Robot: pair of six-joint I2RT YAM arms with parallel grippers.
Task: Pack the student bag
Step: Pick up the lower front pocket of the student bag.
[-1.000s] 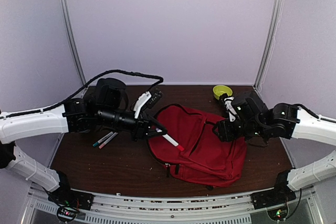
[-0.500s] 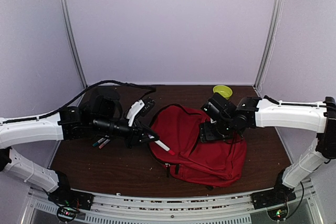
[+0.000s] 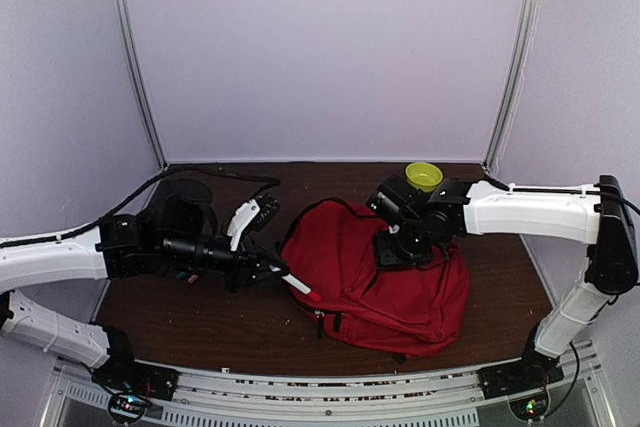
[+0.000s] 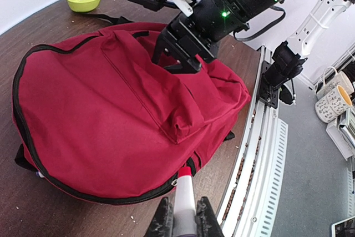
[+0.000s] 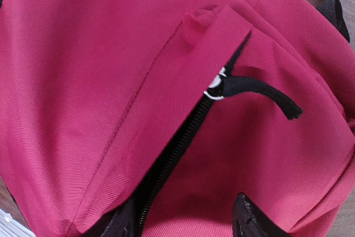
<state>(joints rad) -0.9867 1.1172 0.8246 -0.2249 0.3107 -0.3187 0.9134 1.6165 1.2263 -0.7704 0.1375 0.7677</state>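
Note:
The student bag (image 3: 380, 267) is a large red backpack lying flat on the dark table, right of the middle. My left gripper (image 3: 275, 275) is shut on a white marker with a red cap (image 3: 300, 287). The cap points at the bag's near-left edge, close to the black main zipper (image 4: 33, 154). In the left wrist view the marker (image 4: 184, 192) sits tight between the fingers (image 4: 162, 220). My right gripper (image 3: 400, 247) is open and pressed down on the bag's front pocket. Its fingers (image 5: 249, 220) stand either side of the pocket's zipper (image 5: 172, 154), below the black pull tab (image 5: 255, 90).
A yellow-green bowl (image 3: 424, 175) stands at the back of the table behind the bag. Some loose markers (image 3: 185, 274) lie under my left arm. The metal rail (image 4: 260, 154) of the table's near edge runs close to the bag's bottom corner.
My right arm has swung left from the bag's right side onto its front pocket. My left arm has drawn back to the left, still holding the marker.

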